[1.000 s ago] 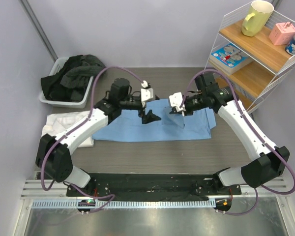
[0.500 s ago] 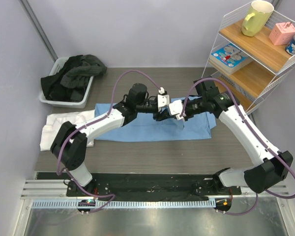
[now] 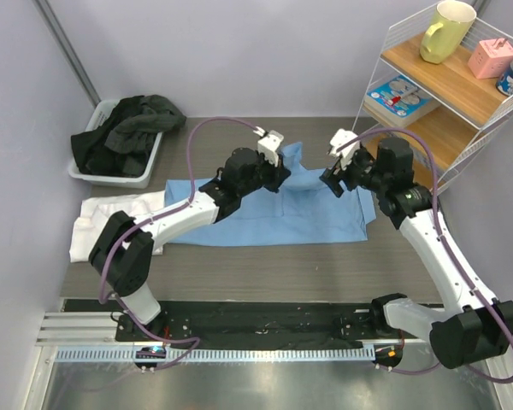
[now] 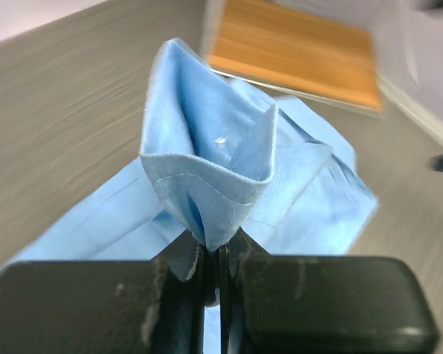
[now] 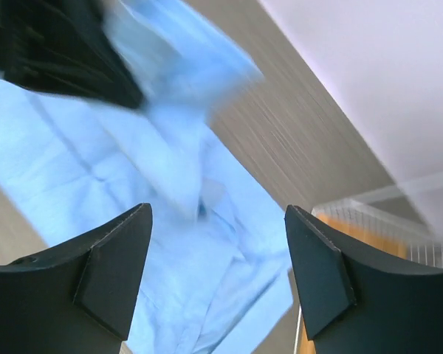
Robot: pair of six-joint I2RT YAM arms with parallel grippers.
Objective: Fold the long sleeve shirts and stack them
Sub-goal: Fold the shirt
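Pinching a raised fold of the light blue shirt (image 3: pixel 265 218) with the left end effector (image 3: pixel 276 169), which is closed tight on the cloth.
Seen from overhead, the light blue shirt lies spread across the centre of the tabletop (image 3: pixel 265 265), its upper edge lifted into a peak. The left wrist view shows that peak clamped between narrow fingers (image 4: pixel 170 295). The right end effector (image 3: pixel 333 178) hangs spread wide just right of the peak, holding nothing. The white shirt (image 3: pixel 111 213) lies folded at the left of the frame, beside the blue one's left end.

button shirt (image 3: pixel 274 224) in the middle, second shirt (image 3: pixel 103 213) at its left end, bin (image 3: pixel 111 178) behind that, shelf rack (image 3: pixel 449 128) far right
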